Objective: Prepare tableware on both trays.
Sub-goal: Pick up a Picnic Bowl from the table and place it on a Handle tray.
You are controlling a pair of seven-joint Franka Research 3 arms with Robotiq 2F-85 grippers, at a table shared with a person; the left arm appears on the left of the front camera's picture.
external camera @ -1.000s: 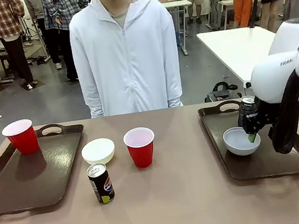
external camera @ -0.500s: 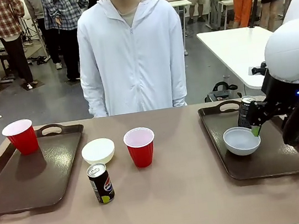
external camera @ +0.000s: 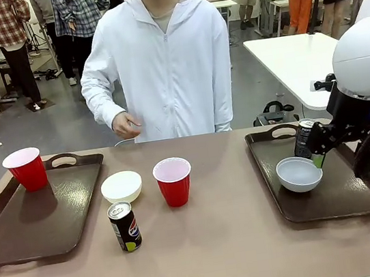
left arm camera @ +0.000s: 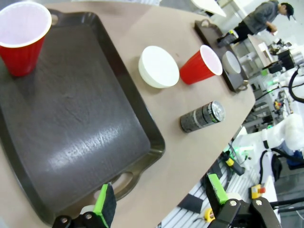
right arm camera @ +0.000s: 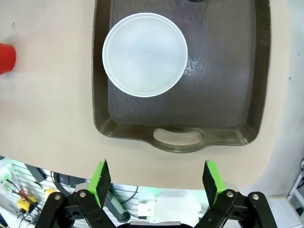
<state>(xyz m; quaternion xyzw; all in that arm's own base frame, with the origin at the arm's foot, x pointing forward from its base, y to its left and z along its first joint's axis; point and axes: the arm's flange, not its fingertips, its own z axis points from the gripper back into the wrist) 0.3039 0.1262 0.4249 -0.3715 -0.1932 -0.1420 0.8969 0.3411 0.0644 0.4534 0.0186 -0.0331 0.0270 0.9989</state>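
All places from middle red cup.
- Left: white bowl near, narrow gap between.
- Near-left: upright can, close to white bowl.
- Right: table bare up to right tray, your widest lane.
- Near side: table strip open.
- Far right: second bowl, second can and right arm crowd that tray.
- Far left: left tray mostly bare; other red cup blocks its far corner.
- Behind-left: person's hand raised beyond table edge.
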